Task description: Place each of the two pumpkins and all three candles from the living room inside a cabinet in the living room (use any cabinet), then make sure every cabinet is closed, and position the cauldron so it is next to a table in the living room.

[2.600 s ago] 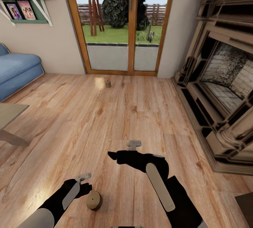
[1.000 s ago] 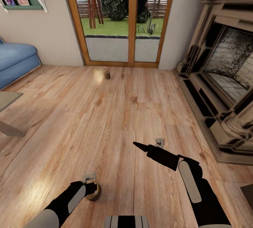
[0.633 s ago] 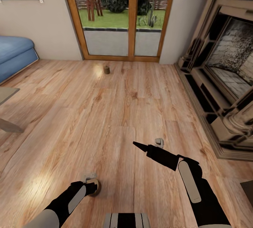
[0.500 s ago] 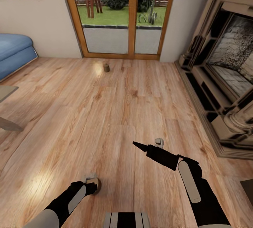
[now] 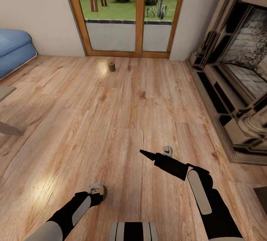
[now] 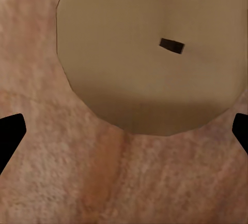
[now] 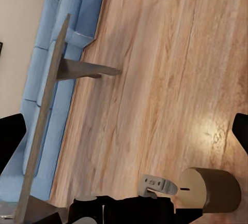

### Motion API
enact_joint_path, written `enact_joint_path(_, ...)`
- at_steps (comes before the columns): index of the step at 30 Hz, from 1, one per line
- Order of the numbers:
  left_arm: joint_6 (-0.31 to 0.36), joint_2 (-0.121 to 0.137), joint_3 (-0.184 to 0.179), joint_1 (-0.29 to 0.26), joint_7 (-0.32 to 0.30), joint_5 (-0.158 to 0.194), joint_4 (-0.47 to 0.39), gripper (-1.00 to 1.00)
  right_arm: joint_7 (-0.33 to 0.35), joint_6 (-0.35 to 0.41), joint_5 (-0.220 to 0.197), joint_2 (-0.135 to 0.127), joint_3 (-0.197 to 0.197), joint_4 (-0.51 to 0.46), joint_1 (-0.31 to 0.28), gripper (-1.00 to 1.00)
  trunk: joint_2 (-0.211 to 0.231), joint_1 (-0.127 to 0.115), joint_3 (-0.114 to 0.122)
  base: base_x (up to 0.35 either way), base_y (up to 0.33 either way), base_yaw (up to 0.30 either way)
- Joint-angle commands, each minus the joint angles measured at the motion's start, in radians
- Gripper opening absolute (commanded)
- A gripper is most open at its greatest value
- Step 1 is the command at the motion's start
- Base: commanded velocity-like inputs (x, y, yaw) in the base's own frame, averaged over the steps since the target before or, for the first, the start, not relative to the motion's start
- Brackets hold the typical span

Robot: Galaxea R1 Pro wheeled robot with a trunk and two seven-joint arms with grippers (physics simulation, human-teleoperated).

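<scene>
One beige candle (image 5: 101, 192) stands on the wood floor close to me, with my left gripper (image 5: 97, 189) directly over it and hiding part of it. In the left wrist view the candle's flat top and wick (image 6: 155, 53) loom very near. The left gripper (image 6: 124, 133) is open there, its dark fingertips (image 6: 10, 136) wide apart with nothing between them. A second candle (image 5: 111, 66) stands far off by the glass door. My right gripper (image 5: 145, 154) hovers over bare floor, and the right wrist view shows that gripper (image 7: 124, 136) open and the near candle (image 7: 209, 189).
An ornate beige fireplace surround (image 5: 237, 85) lines the right side. A blue sofa (image 5: 15, 48) and a table corner (image 5: 5, 92) sit at the left. The glass door (image 5: 129, 15) closes the far wall. A dark furniture corner (image 5: 261, 194) shows at the lower right.
The head camera has tilted down, shifting the whole picture. My left gripper went from beside the near candle to over it. The right arm swung right earlier and has held still since.
</scene>
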Motion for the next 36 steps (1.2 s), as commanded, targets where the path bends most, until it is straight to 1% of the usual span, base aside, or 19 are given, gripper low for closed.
enact_joint_path(1,0.0,0.0,0.0,0.0,0.0,0.0,0.0,1.0,0.0,0.0,0.0,0.0,0.0,0.0,0.0,1.0,0.0,0.0,0.0,0.0,0.0,0.0)
enact_joint_path(9,0.0,-0.006,0.0,0.0,0.0,0.0,0.0,1.0,0.0,0.0,0.0,0.0,0.001,0.0,0.0,1.0,0.0,0.0,0.0,0.008,0.0,0.0)
enact_joint_path(14,0.0,-0.006,0.0,0.0,0.0,0.0,0.0,1.0,0.0,0.0,0.0,0.0,0.001,0.0,0.0,1.0,0.0,0.0,0.0,0.154,0.0,0.0)
enact_joint_path(20,0.001,-0.007,-0.001,0.0,0.0,0.0,0.0,1.0,0.0,0.0,0.0,0.0,0.001,0.0,0.0,1.0,0.0,0.0,0.0,0.052,0.0,0.0)
enact_joint_path(25,0.002,-0.007,0.0,0.0,0.0,-0.001,0.0,1.0,0.0,0.0,0.0,0.0,0.001,0.0,0.0,1.0,0.0,0.0,0.0,0.208,0.0,0.0)
enact_joint_path(34,0.002,-0.007,0.0,0.0,0.0,0.0,0.0,1.0,0.0,0.0,0.0,0.0,0.001,0.0,0.0,1.0,0.0,0.0,0.0,0.058,0.0,0.0)
enact_joint_path(36,0.002,-0.007,0.0,0.0,0.0,0.0,0.0,1.0,0.0,0.0,0.0,0.0,0.001,0.0,0.0,1.0,0.0,0.001,-0.008,0.017,0.0,0.0)
